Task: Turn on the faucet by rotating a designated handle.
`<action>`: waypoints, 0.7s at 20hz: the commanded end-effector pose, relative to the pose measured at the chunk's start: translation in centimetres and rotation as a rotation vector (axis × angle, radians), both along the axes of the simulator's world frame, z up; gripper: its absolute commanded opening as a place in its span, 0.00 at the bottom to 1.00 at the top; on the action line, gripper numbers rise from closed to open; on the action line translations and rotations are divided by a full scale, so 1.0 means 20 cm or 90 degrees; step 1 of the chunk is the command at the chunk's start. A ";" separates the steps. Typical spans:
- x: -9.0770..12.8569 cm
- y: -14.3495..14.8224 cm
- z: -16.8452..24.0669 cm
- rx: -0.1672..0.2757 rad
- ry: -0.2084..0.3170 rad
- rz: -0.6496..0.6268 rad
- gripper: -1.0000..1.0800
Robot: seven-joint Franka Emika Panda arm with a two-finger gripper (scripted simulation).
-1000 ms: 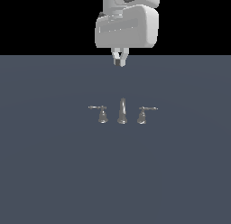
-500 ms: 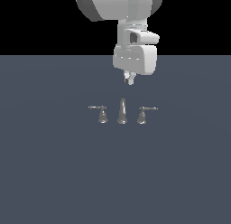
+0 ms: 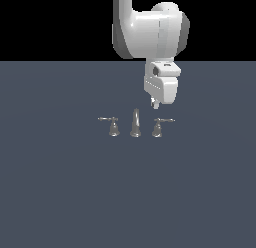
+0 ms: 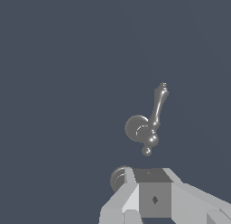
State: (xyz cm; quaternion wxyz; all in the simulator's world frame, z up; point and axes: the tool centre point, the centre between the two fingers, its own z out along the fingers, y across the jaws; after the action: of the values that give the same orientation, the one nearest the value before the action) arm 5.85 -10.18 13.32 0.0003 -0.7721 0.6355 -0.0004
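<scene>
Near the middle of the grey tabletop (image 3: pixel 60 192), a little toward its far edge, the faucet (image 3: pixel 135 125) stands as a row of three small metal pieces: a tall slim spout between two lever handles. My gripper (image 3: pixel 155 104) hangs just above and slightly behind the handle (image 3: pixel 159 126) on the exterior view's right, the one I judge to be my target, clear of it and touching nothing. That handle sits on a bell-shaped base, and its thin lever reaches out level toward the exterior view's right, so its long axis runs along the row, parallel to the table's far edge. The twin handle (image 3: pixel 112 125) lies on the other side of the spout, its lever pointing the opposite way, well apart from my fingers.

From the wrist camera, the target handle (image 4: pixel 149 123) shows nearly from above, the lever stretching away from its round base, with the gripper body low in the picture and part of the spout peeking beside it. My fingertips look close together in the exterior view, but they are too small and too hidden for me to tell whether they are pressed together or slightly spread; they grip nothing.

What matters next, as I judge it, is dropping beside the lever's outer end, then pushing across its length to swing it about the base.
</scene>
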 end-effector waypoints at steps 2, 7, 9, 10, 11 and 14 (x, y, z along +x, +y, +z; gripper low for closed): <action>0.06 -0.09 -0.10 -0.001 0.000 -0.052 0.00; 0.11 -0.20 -0.21 -0.001 0.000 -0.107 0.00; 0.12 -0.23 -0.24 -0.001 0.000 -0.123 0.00; 0.12 -0.24 -0.25 -0.001 0.001 -0.129 0.00; 0.13 -0.25 -0.26 -0.001 0.001 -0.135 0.00; 0.13 -0.27 -0.28 0.000 0.001 -0.146 0.00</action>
State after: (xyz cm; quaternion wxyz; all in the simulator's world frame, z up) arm 8.40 -15.41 7.91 -0.0007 -0.6979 0.7162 0.0000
